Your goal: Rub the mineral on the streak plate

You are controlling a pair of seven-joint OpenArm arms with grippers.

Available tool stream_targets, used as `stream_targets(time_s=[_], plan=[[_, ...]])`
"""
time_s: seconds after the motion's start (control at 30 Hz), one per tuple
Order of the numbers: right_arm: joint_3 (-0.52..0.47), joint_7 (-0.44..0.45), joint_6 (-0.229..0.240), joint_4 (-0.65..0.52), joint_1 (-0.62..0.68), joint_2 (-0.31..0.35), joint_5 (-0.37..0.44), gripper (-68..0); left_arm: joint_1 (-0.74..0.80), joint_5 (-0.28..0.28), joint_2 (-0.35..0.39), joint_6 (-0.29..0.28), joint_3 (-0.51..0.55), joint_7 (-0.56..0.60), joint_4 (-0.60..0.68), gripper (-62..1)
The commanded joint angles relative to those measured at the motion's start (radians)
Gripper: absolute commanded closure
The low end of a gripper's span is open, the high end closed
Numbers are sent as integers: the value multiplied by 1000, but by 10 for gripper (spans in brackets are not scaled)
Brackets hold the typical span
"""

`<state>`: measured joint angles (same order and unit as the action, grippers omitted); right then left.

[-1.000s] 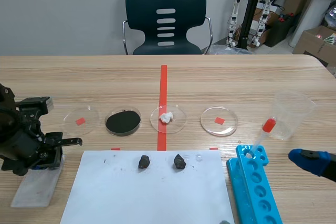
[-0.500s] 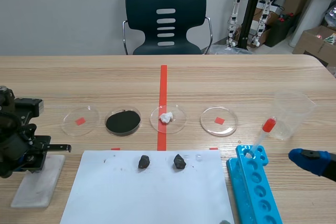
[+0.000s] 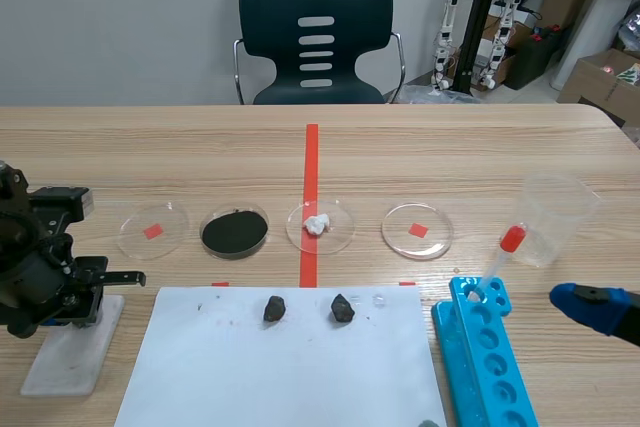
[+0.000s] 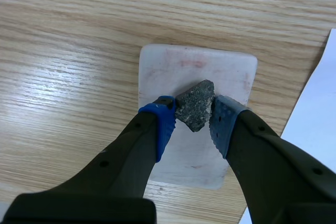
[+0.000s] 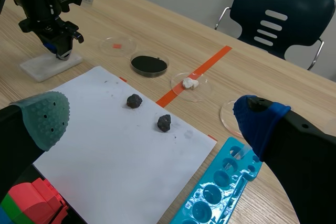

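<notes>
Left gripper [image 4: 193, 113] clamps a grey mineral [image 4: 195, 102] over the white streak plate [image 4: 197, 66] at the scene view's lower left; right gripper [image 5: 152, 115] hangs, fingers spread wide, lower right beside a blue rack [image 3: 485, 367].

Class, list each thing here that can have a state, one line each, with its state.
left gripper, shut on the mineral.
mineral, gripped over the streak plate.
streak plate, flat on the table, faint reddish marks.
right gripper, open, holding nothing.
black-powder dish, uncovered, filled.
white-lump dish, uncovered.
plastic cup, upright.
dropper, leaning in the blue rack.
two loose rocks, lying free on the paper.
</notes>
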<state>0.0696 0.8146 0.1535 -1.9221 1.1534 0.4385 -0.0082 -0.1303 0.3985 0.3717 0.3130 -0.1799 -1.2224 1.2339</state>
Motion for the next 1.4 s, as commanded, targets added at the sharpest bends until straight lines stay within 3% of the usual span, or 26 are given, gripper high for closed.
stream_targets(time_s=[0.0,0.1,0.37,0.5,0.73,0.97,1.1,1.23,1.37], plan=[[-3,18,0,-11,-4,5,11,-679,-9,31,8,-18,6,7,2,-100],[-3,18,0,-11,-4,5,11,-679,-13,74,8,-40,6,21,2,-100],[-3,18,0,-11,-4,5,11,-679,-42,84,8,-51,6,21,-76,-100],[-3,18,0,-11,-4,5,11,-679,-47,24,9,-45,6,14,-101,-100],[-3,18,0,-11,-4,5,11,-679,-47,-106,9,18,6,-19,-103,-100],[-3,18,0,-11,-4,5,11,-679,-47,-134,11,36,6,-28,-103,-100],[-3,18,0,-11,-4,5,11,-679,-47,-90,11,32,6,-24,-103,-100],[-3,18,0,-11,-4,5,11,-679,-47,18,11,-24,6,0,-103,-100],[-3,18,0,-11,-4,5,11,-679,-47,82,11,-56,6,11,-103,-100]])
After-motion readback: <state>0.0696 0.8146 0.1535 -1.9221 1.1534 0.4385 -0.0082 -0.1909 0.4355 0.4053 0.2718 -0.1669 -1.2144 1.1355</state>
